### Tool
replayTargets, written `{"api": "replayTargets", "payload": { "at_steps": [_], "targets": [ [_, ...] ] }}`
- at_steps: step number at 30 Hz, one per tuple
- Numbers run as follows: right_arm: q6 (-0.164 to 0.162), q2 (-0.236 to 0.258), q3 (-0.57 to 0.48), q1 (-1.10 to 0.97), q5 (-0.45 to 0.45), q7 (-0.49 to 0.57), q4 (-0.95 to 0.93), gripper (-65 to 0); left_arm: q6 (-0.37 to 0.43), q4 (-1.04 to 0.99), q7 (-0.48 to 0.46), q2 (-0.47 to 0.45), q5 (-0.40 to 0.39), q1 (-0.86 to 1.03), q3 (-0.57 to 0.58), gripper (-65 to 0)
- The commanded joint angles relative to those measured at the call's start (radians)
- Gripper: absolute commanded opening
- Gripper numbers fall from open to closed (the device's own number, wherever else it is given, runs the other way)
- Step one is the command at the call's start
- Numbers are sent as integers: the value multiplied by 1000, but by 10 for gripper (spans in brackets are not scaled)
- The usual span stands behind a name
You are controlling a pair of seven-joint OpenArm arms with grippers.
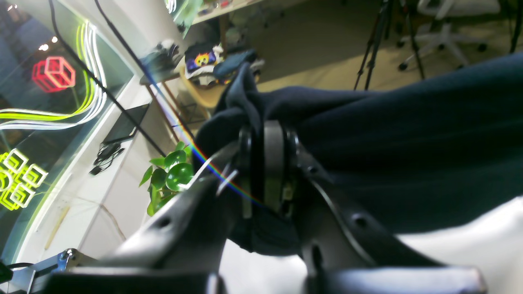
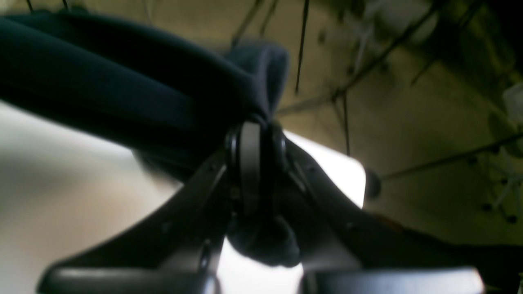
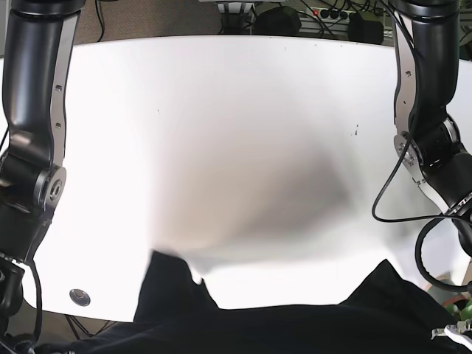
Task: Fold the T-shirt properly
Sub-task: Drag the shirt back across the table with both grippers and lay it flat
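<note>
Dark T-shirt spans the frame's bottom above the white tabletop, each end effector, left and right, clamped on its fabric.

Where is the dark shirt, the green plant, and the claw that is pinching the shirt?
T-shirt (image 1: 408, 134), left wrist view, the wide stretched body.
Green plant (image 1: 173, 173), left wrist view, its round leaves.
Left claw (image 1: 267, 139), left wrist view, the tips pinching the cloth.

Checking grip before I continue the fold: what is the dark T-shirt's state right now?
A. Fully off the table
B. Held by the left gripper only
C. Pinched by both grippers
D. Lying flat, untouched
C: the left gripper and right gripper each clamp dark T-shirt fabric.
</note>
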Motion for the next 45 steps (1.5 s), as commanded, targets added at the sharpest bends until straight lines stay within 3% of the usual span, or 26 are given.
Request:
{"api": "replayTargets", "payload": {
  "at_steps": [1, 5, 13, 16, 19, 30, 45],
  "targets": [
    [29, 19, 5, 31, -13, -1, 8, -628, 9, 16, -10, -13, 16, -19, -5, -650],
    [57, 38, 28, -20, 8, -27, 59, -628, 8, 16, -13, -14, 15, 62, -6, -650],
    [56, 41, 163, -336, 103, -58, 231, -628, 3, 52, -15, -13, 13, 256, -51, -650],
    [56, 33, 243, -485, 123, -58, 300, -628, -40, 66, -16, -8, 13, 354, -83, -650],
    [54, -8, 306, -623, 154, -58, 358, -628, -86, 83, -39, -7, 15, 449, -103, -650],
    [49, -106, 467, -992, 281, -58, 510, -628, -106, 111, -95, 13, 15, 744, -186, -650],
    [48, -162, 545, -1323, 522, -61, 597, -626, -120, 143, -87, 13, 15, 980, -299, -650]
  ]
}}
